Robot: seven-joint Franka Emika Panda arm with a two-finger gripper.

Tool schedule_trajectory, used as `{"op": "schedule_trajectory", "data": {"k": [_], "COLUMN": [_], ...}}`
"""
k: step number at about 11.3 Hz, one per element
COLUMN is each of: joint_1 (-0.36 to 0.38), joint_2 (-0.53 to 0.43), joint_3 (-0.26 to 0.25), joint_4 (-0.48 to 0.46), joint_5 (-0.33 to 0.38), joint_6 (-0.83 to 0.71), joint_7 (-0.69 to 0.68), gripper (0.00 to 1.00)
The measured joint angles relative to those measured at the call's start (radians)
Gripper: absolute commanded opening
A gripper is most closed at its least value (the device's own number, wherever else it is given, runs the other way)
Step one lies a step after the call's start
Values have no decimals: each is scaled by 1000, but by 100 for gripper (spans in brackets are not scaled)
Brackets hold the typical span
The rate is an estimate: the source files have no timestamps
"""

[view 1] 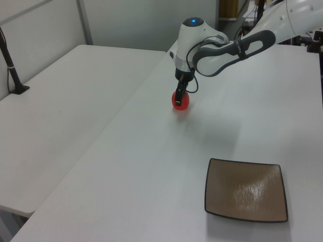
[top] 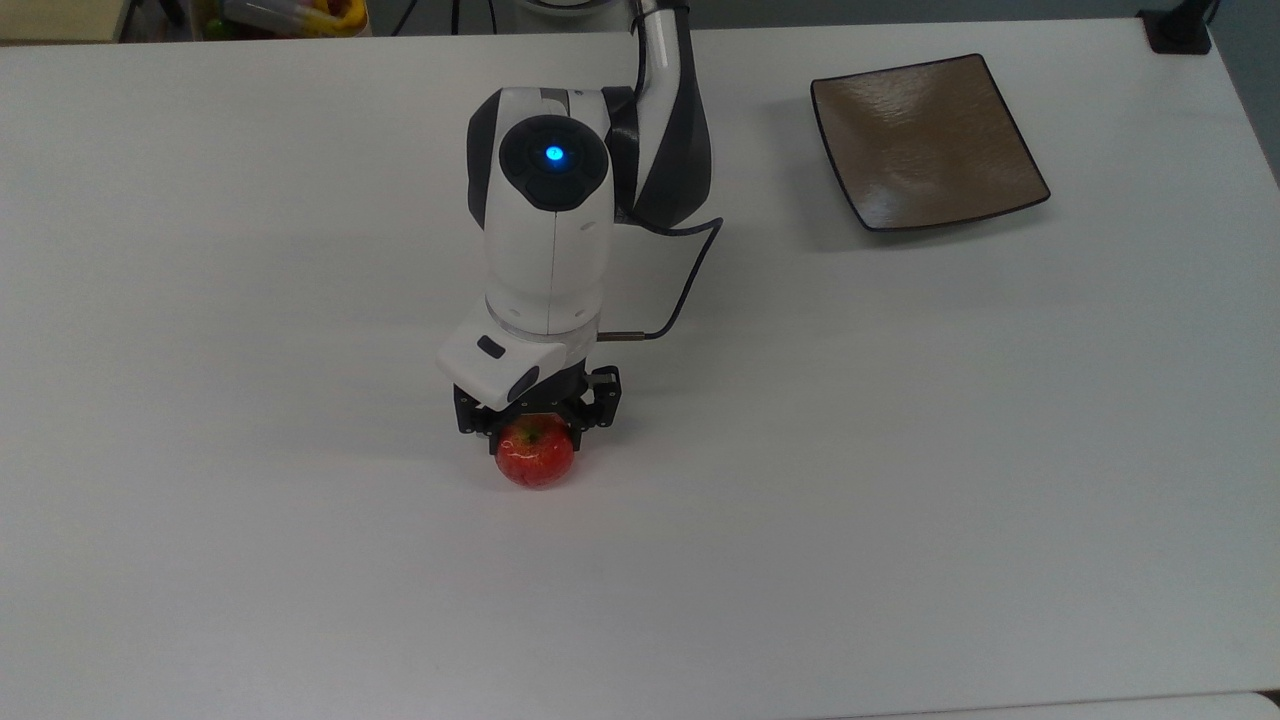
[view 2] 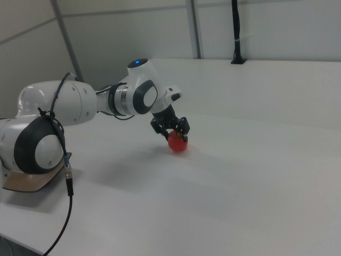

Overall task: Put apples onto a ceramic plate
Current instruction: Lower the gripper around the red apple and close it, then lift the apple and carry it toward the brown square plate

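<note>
The apple [top: 536,458] sat on the white table [top: 900,450], directly under the gripper [top: 537,425], whose black fingers came down on either side of its upper half. In the right view the gripper [view 2: 170,129] straddled the apple [view 2: 177,143], the fingers [view 2: 185,128] flanking the fruit closely; whether they pinched it or stood just clear could not be told. In the left view the apple [view 1: 180,101] lay below the gripper [view 1: 179,93], resting on the table. The plate [top: 925,140] lay well apart, bare, toward the top view's upper right; in the left view the plate [view 1: 246,190] sat near the bottom right.
</note>
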Motion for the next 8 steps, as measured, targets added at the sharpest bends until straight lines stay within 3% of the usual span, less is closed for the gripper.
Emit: {"op": "schedule_trajectory", "data": {"k": [4,8], "joint_1": [0,2], "joint_2": [-16,-155], "joint_3": [0,2], "joint_4": [7,-1], "joint_5": [0,2], "joint_6": [3,-61], "joint_7": [0,1], "gripper": [0,0]}}
